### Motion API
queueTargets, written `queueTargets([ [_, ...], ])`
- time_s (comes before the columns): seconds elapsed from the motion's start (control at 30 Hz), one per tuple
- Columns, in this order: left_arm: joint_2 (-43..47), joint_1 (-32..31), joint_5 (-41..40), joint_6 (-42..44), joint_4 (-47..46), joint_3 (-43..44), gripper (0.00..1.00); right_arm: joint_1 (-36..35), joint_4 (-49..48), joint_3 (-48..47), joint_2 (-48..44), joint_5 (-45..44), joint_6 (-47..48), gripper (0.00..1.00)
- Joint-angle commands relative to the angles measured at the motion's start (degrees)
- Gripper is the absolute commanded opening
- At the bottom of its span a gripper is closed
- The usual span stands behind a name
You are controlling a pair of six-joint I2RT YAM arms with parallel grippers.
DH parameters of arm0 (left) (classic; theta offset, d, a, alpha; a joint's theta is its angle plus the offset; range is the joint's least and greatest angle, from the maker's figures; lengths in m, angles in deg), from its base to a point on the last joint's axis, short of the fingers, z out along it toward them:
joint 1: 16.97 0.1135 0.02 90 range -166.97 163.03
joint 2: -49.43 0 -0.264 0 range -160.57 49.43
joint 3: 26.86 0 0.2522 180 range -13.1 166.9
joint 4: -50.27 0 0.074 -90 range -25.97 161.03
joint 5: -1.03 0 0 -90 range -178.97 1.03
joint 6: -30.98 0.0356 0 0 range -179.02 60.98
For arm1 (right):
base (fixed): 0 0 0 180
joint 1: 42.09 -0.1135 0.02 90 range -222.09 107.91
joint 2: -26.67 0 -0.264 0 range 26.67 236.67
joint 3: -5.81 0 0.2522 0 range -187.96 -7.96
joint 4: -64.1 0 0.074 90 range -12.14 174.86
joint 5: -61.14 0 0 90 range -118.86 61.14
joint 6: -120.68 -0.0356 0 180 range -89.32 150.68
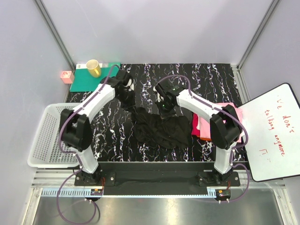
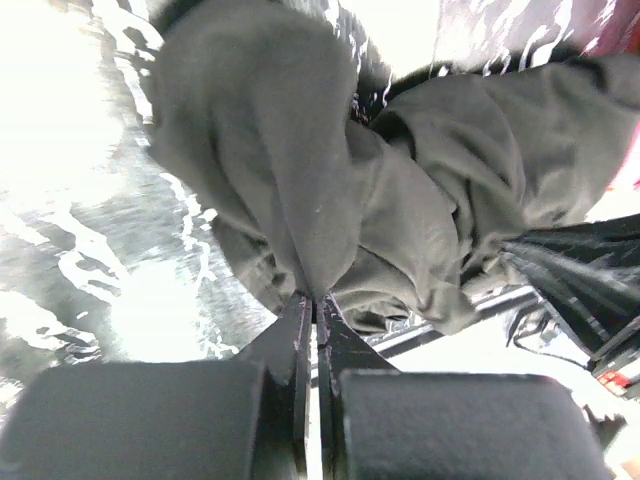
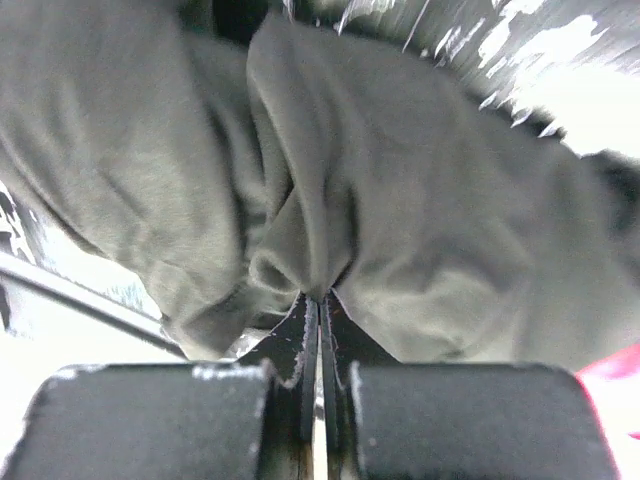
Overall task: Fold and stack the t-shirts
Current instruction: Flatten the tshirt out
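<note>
Where pinched, the black t-shirt bunches, wrinkled.

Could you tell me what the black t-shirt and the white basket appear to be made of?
The black t-shirt looks like soft matte cloth, probably cotton: it drapes and bunches in folds. The white basket seems rigid plastic, given its moulded lattice of holes.

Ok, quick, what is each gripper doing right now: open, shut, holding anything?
Left gripper: jaws shut on a fold of the black t-shirt.
Right gripper: jaws shut on the same black t-shirt.
</note>
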State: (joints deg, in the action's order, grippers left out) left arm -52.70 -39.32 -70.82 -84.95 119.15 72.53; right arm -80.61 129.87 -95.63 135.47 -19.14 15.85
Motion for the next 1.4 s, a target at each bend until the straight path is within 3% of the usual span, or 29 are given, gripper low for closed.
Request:
queueTargets([
  [0.0,9.2,1.1,-6.6,0.1,0.4,6.0,0.0,-0.2,1.9,-8.4,-5.1,-10.8,-0.3,0.0],
  [0.33,22.7,1.3,-17.9,0.3,-0.1,11.1,0.0,-0.3,1.8,-16.3,-16.9,-26.8,0.6,0.0],
  [0.73,40.2,1.3,-29.0,-1.5,1.6,11.0,0.0,-0.3,0.8,-7.6,-36.6,-38.4,1.2,0.0],
  [0.9,38.7,1.3,-29.3,2.2,4.9,25.9,0.0,-0.2,0.7,-10.2,-41.9,-44.4,5.0,0.0],
  [1.03,36.7,1.3,-25.9,2.8,6.3,35.2,0.0,-0.3,1.7,-18.5,-43.3,-40.3,6.7,0.0],
  [1.17,37.4,1.3,-22.6,1.9,7.0,38.3,0.0,-0.3,4.9,-22.7,-44.8,-37.3,5.3,0.0],
  [1.37,36.8,1.3,-28.3,5.3,6.8,40.3,0.0,-0.2,1.5,-21.0,-44.7,-41.7,9.3,0.0],
])
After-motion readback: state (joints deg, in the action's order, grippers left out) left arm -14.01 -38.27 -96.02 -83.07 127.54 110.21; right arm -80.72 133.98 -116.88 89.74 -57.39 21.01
